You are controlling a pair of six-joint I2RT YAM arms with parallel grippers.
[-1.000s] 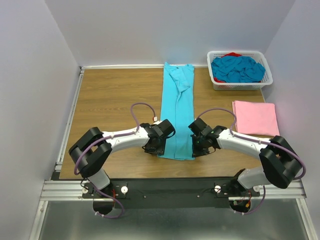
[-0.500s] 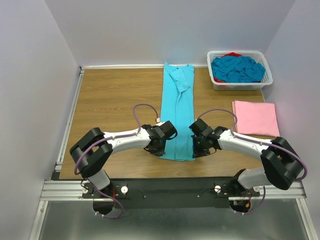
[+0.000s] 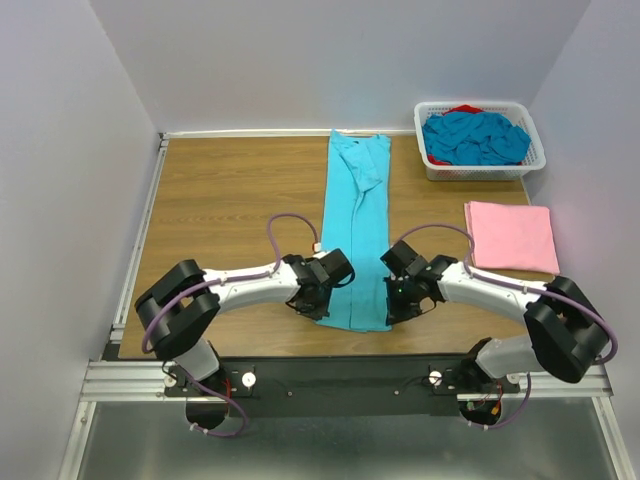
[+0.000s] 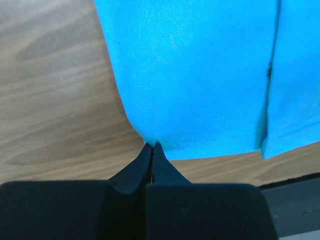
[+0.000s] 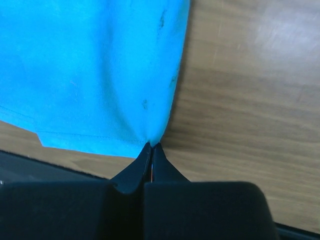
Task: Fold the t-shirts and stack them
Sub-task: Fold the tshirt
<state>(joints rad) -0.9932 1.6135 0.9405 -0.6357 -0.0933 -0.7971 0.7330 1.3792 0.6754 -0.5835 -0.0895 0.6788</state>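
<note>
Wooden table under 1 long turquoise t-shirt, 1 pink t-shirt, probably folded, 1 white basket.

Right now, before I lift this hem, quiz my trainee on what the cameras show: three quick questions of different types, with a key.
1. True or false: the left gripper and the right gripper are each shut on a near hem corner of the turquoise t-shirt, which is folded into a long strip.
2. Fill in: the white basket holds crumpled cloth that is mostly ____.
3. Where is the folded pink t-shirt? A) in the basket; B) flat on the table, right of the strip and nearer than the basket; C) under the left arm.
Key: 1 true; 2 turquoise; 3 B.
</note>
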